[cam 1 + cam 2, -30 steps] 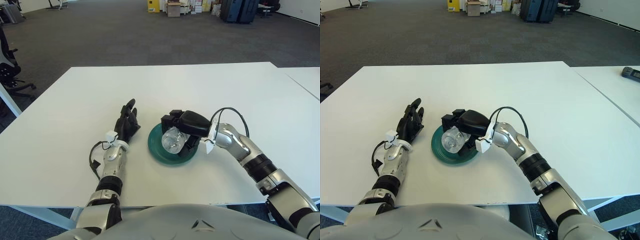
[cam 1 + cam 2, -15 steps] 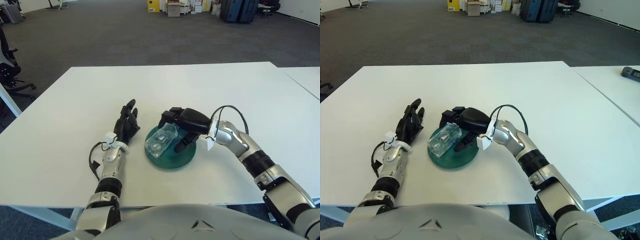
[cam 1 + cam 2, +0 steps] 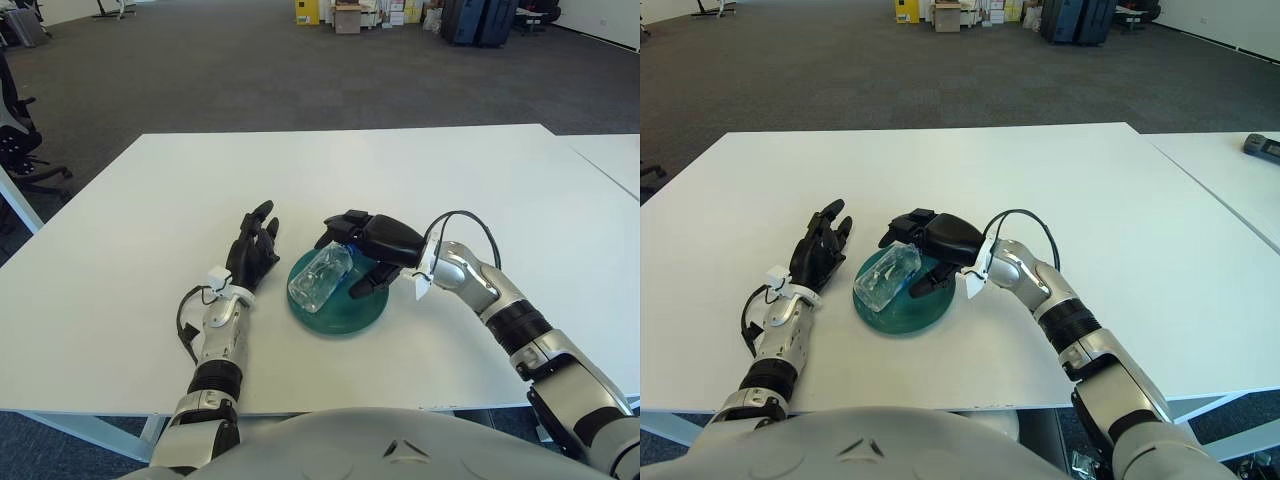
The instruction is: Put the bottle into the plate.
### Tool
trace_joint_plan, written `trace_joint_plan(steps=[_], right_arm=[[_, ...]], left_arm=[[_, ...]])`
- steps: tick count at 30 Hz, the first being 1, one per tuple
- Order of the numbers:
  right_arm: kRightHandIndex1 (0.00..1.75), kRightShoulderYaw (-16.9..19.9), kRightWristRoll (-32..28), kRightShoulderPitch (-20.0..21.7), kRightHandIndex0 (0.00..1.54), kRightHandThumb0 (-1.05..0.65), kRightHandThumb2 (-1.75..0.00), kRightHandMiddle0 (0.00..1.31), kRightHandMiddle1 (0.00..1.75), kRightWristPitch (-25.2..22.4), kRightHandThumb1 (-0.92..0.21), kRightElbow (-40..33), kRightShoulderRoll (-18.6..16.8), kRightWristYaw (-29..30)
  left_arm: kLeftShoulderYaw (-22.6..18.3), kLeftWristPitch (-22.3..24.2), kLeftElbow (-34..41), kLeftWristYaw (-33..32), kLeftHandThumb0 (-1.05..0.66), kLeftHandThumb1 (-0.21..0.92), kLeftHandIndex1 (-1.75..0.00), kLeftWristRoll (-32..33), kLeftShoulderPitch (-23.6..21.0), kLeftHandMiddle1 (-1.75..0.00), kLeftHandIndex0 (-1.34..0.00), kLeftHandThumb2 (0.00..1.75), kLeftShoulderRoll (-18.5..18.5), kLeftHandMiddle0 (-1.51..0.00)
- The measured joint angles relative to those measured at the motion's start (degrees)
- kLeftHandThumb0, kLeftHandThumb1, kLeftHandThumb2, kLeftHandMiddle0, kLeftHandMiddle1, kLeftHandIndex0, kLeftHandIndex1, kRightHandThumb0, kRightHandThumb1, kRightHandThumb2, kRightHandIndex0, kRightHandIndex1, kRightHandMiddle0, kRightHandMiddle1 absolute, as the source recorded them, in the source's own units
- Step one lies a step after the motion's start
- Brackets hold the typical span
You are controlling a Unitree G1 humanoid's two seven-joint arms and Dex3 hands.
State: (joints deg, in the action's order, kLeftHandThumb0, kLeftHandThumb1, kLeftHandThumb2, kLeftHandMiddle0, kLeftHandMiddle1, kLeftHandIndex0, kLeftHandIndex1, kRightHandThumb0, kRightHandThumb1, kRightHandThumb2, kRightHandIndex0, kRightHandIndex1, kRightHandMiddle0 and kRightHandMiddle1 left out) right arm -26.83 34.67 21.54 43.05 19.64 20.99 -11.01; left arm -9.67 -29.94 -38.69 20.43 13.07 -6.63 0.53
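Observation:
A clear plastic bottle (image 3: pixel 320 278) lies on its side in the round green plate (image 3: pixel 352 314) near the middle of the white table (image 3: pixel 450 180). Its near end points toward my left. My right hand (image 3: pixel 358 250) reaches in from the right and arches over the bottle's far end. The fingers (image 3: pixel 336 224) are spread above the bottle and the thumb (image 3: pixel 364 284) hovers beside it, above the plate. My left hand (image 3: pixel 251 256) shows just left of the plate, palm inward with its fingers straight, holding nothing.
A second white table (image 3: pixel 612 152) adjoins on the right and carries a small dark device (image 3: pixel 1262 146). An office chair (image 3: pixel 18 140) stands off the left edge. Beyond the far edge is grey carpet, with boxes and cases by the back wall.
The bottle went from held end-on above the plate to lying on its side in it. My right hand loosened and drew slightly back to the right. The left hand barely moved.

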Motion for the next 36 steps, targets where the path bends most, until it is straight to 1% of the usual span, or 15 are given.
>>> trace_joint_plan(steps=[5, 9, 11, 13, 14, 16, 19, 22, 25, 29, 31, 34, 36], right_arm=[[0.0, 0.75, -0.29, -0.19, 0.03, -1.05, -0.78, 0.0, 0.43, -0.33, -0.92, 0.0, -0.01, 0.42], [0.01, 1.49, -1.6, -0.42, 0.05, -1.05, -0.77, 0.0, 0.43, -0.53, -0.92, 0.0, -0.17, 0.5], [0.03, 2.35, -2.91, -0.7, 0.1, -1.05, -0.77, 0.0, 0.49, -0.85, -0.92, 0.01, -0.47, 0.62], [0.05, 3.87, -5.37, -1.25, 0.2, -1.05, -0.74, 0.0, 0.6, -1.33, -0.92, 0.09, -1.12, 1.22], [0.06, 4.87, -6.86, -1.6, 0.25, -1.04, -0.72, 0.0, 0.65, -1.59, -0.92, 0.19, -1.63, 1.69], [0.08, 7.21, -10.25, -2.44, 0.31, -1.02, -0.71, 0.0, 0.71, -2.43, -0.92, 0.47, -3.1, 2.97], [0.09, 10.65, -15.07, -3.26, 0.36, -0.98, -0.69, 0.0, 0.75, -3.71, -0.92, 1.74, -5.5, 5.29], [0.08, 14.75, -18.56, -3.2, 0.38, -0.9, -0.68, 0.0, 0.72, -3.86, -0.92, 5.92, -7.21, 8.46], [0.07, 18.59, -21.07, -2.3, 0.37, -0.82, -0.67, 0.0, 0.66, -3.62, -0.92, 12.15, -7.52, 11.46], [0.03, 23.49, -25.48, -1.33, 0.33, -0.73, -0.68, 0.0, 0.57, -3.75, -0.92, 21.65, -7.45, 12.61], [0.02, 26.2, -28.08, -1.05, 0.31, -0.69, -0.7, 0.0, 0.53, -4.61, -0.92, 26.01, -8.14, 13.64], [0.01, 29.37, -30.38, -1.42, 0.28, -0.66, -0.72, 0.0, 0.49, -6.93, -0.92, 29.95, -10.01, 17.53], [0.0, 30.56, -31.19, -2.12, 0.27, -0.65, -0.74, 0.0, 0.49, -7.34, -0.92, 31.48, -11.06, 19.7]], left_arm=[[-0.04, -0.34, 0.13, 0.66, -0.81, 0.92, -0.77, 0.04, 0.1, -0.03, 0.0, 0.94, 0.03, -0.37], [-0.31, -0.39, 0.25, 1.5, -0.81, 0.92, -0.75, 0.73, 0.1, -0.02, 0.0, 0.93, 0.14, -0.36], [-0.45, -0.36, 0.31, 1.75, -0.81, 0.92, -0.74, 1.27, 0.1, -0.02, 0.0, 0.93, 0.19, -0.36], [-0.58, -0.3, 0.36, 1.94, -0.81, 0.92, -0.73, 1.81, 0.1, -0.02, 0.0, 0.92, 0.26, -0.36], [-0.65, -0.28, 0.38, 2.03, -0.81, 0.92, -0.73, 2.02, 0.1, -0.02, 0.0, 0.91, 0.28, -0.36], [-0.73, -0.25, 0.37, 2.09, -0.82, 0.92, -0.73, 2.23, 0.1, -0.02, 0.0, 0.9, 0.29, -0.36], [-0.79, -0.09, 0.34, 2.09, -0.82, 0.92, -0.73, 2.23, 0.1, -0.02, 0.0, 0.89, 0.25, -0.37], [-0.74, 0.13, 0.35, 2.09, -0.83, 0.92, -0.73, 2.18, 0.04, -0.01, 0.0, 0.89, 0.29, -0.36], [-0.7, 0.12, 0.39, 2.08, -0.84, 0.92, -0.71, 2.08, 0.01, -0.01, 0.0, 0.9, 0.27, -0.36], [-0.66, 0.12, 0.38, 1.97, -0.85, 0.92, -0.7, 1.68, 0.1, -0.01, 0.0, 0.9, 0.09, -0.36], [-0.64, 0.13, 0.34, 1.8, -0.85, 0.92, -0.69, 1.31, 0.23, -0.01, 0.0, 0.9, -0.03, -0.36], [-0.68, 0.25, 0.27, 1.63, -0.84, 0.92, -0.68, 1.08, 0.34, -0.01, 0.0, 0.9, -0.23, -0.36], [-0.74, 0.3, 0.22, 1.61, -0.84, 0.92, -0.68, 1.09, 0.36, -0.01, 0.0, 0.9, -0.33, -0.36]])
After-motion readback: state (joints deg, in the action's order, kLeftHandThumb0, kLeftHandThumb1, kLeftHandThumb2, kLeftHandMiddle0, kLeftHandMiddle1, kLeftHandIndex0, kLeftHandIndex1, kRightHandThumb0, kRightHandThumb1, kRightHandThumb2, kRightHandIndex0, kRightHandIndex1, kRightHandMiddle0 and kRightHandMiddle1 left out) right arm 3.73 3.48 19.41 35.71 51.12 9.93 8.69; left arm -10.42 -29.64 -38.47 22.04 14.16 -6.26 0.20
